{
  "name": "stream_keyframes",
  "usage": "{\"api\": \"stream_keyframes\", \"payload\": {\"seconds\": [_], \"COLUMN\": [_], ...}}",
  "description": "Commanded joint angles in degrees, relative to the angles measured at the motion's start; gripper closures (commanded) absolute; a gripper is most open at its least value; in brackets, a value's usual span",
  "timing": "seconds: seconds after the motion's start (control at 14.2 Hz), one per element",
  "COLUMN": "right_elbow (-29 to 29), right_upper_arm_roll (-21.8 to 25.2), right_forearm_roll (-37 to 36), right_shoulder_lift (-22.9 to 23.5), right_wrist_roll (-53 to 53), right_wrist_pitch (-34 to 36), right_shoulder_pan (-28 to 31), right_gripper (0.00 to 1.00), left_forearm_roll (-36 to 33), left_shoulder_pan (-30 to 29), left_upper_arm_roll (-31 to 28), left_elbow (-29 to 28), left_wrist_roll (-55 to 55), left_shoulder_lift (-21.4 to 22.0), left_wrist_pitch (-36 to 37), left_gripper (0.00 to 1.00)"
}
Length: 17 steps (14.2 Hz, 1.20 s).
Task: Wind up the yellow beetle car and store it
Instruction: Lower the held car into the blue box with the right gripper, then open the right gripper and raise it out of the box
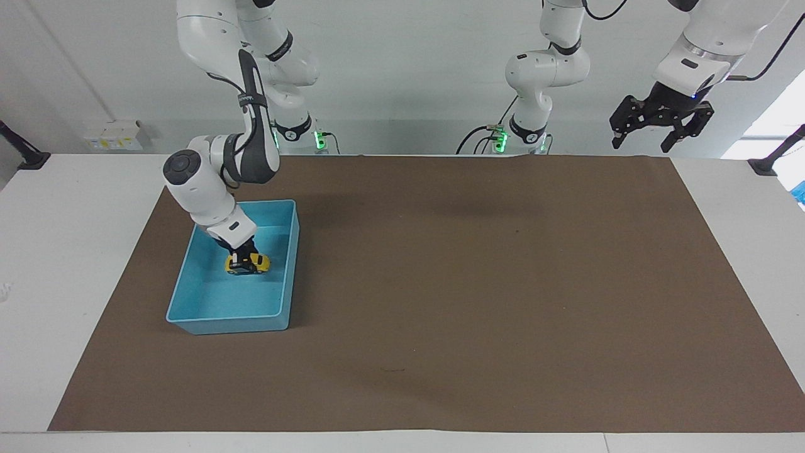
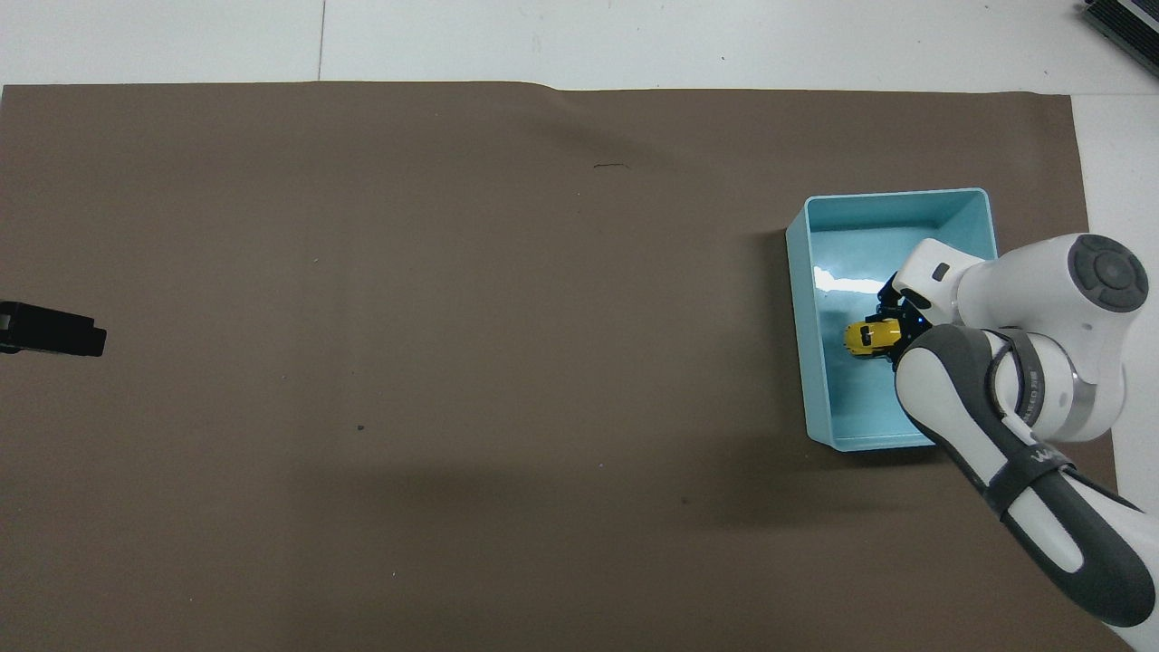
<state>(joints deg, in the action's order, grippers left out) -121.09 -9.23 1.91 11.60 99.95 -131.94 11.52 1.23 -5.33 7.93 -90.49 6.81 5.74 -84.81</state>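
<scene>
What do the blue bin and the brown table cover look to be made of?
Blue bin: likely moulded plastic, glossy; a white glare streak lies on its floor in the overhead view. Brown table cover: probably paper or thin card, matte; no glare, faint wrinkles at its edge.

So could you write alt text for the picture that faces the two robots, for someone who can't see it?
The right gripper reaches down into a light-blue bin at the right arm's end of the table, its jaws shut on a tiny yellow beetle car. The bin sits on a brown mat. The left gripper waits, open, raised over the mat's corner at the left arm's end.
</scene>
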Motion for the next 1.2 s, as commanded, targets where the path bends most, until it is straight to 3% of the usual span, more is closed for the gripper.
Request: {"api": "stream_keyframes", "payload": {"seconds": [0.0, 0.21, 0.28, 0.7, 1.13], "right_elbow": [-0.55, -0.29, -0.2, 2.26, 6.22], "right_upper_arm_roll": [-0.26, -0.26, -0.26, -0.62, -0.7], "right_forearm_roll": [0.37, 0.46, 0.55, 1.08, 1.08], "right_shoulder_lift": [-0.35, -0.18, -0.18, 0.18, -0.7], "right_wrist_roll": [0.16, -0.11, -0.37, -1.08, -0.9], "right_wrist_pitch": [-0.95, -0.69, -0.6, 0.63, 6.95], "right_shoulder_pan": [0.34, 0.08, 0.08, -0.01, -0.01], "right_gripper": [0.31, 0.04, 0.0, 0.0, 0.0], "left_forearm_roll": [-0.44, -0.44, -0.44, -0.53, -0.44], "left_shoulder_pan": [-1.08, -1.08, -1.08, -1.08, -1.08], "left_upper_arm_roll": [0.86, 0.86, 0.86, 0.86, 0.86], "left_elbow": [-0.91, -0.91, -0.91, -0.91, -0.91], "left_wrist_roll": [-0.04, -0.04, -0.04, -0.04, -0.04], "left_shoulder_lift": [0.85, 0.85, 0.85, 0.85, 0.85], "left_wrist_pitch": [-0.71, -0.71, -0.71, -0.71, -0.71], "left_gripper": [0.0, 0.0, 0.0, 0.0, 0.0]}}
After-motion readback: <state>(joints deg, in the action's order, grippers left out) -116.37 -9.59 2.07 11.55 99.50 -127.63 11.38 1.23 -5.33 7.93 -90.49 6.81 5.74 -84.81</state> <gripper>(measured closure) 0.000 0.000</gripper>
